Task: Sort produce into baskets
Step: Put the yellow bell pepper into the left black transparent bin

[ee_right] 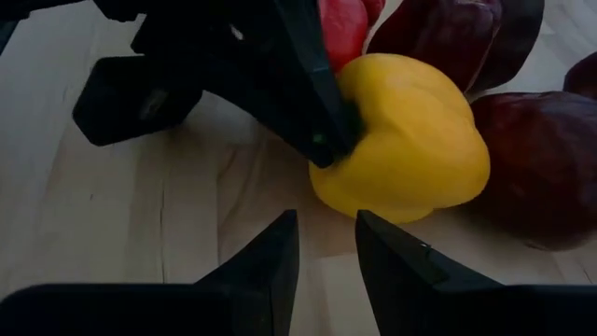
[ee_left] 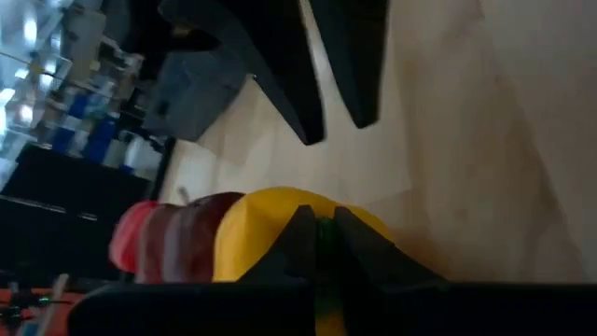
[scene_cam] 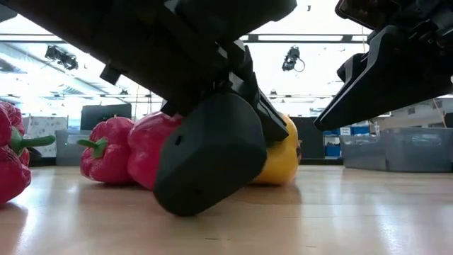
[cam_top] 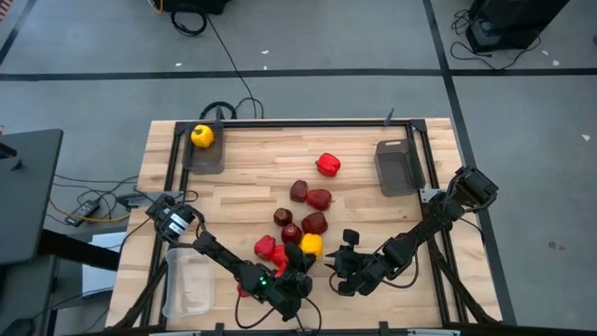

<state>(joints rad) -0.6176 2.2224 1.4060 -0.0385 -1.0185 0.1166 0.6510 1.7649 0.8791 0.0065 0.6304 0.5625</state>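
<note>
Fingers of the left gripper (ee_right: 338, 131) are pinched shut on the green stem of the yellow pepper (ee_right: 410, 140), with the fruit's body bulging just past the tips. We judge the step in hand to be lifting this pepper clear, and to do it well we would raise it straight and slowly, since a stem is a thin hold and the fruit may swing or tear loose.

Just beyond the fingers on the far side, the pepper touches dark maroon fruits (ee_right: 541, 159), and a red pepper (scene_cam: 106, 150) crowds beside it, so any sideways drag would roll the neighbours.

Facing the same pepper from the opposite side, the right gripper (ee_right: 326, 252) hovers with its fingers a little apart and nothing between them; it sits close, so we should watch the two arms as the left one rises.

Farther out, a dark grey basket (cam_top: 207, 149) with another yellow pepper (cam_top: 201, 136) in it lies at the far left corner of the table (cam_top: 252, 177), the likely goal. The wood between is bare, giving open room; a clear basket (cam_top: 188, 285) sits at the near left edge
</note>
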